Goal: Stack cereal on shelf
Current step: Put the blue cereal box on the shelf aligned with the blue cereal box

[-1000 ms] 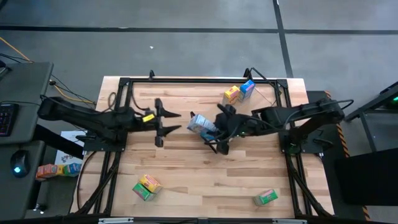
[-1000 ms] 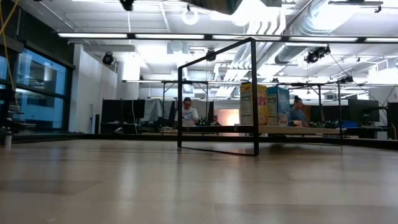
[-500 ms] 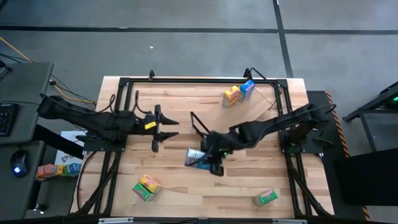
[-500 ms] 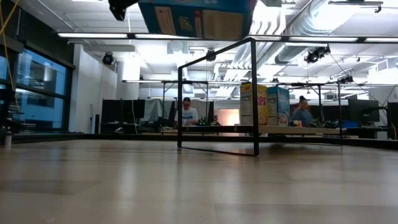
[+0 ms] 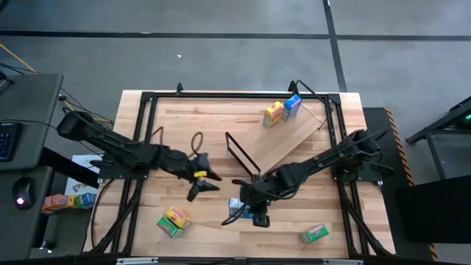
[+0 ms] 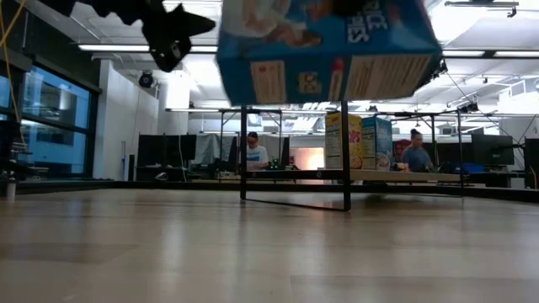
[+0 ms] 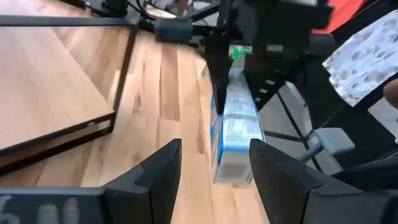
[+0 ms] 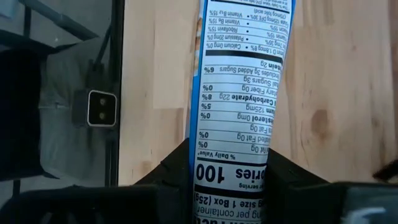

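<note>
Left arm: reaches in from the counter's (image 5: 147, 221) left edge toward its middle. Left hand (image 5: 204, 183): held above the wood, fingers (image 7: 158, 180) spread, nothing between them, pointing toward the blue cereal box (image 5: 240, 208) just beyond.

Yellow and green boxes (image 5: 171, 221): a touching pair on the counter near its front left, below the left hand.

Right arm: stretches from the right side across to the front middle. Right hand (image 5: 256, 207): fingers pinching the blue cereal box, one on each broad face. In the low view the box (image 6: 328, 50) hangs in the air, clear of the counter, slightly tilted.

Shelf (image 5: 291, 140): a light-wood board lying aslant from the middle toward the far right corner, its black frame (image 5: 241, 154) at the near end, just behind the right hand.

Yellow box (image 5: 274, 112) and blue box (image 5: 293, 104): upright side by side on the shelf's far end.

Green box (image 5: 314, 234): alone on the counter, front right.
</note>
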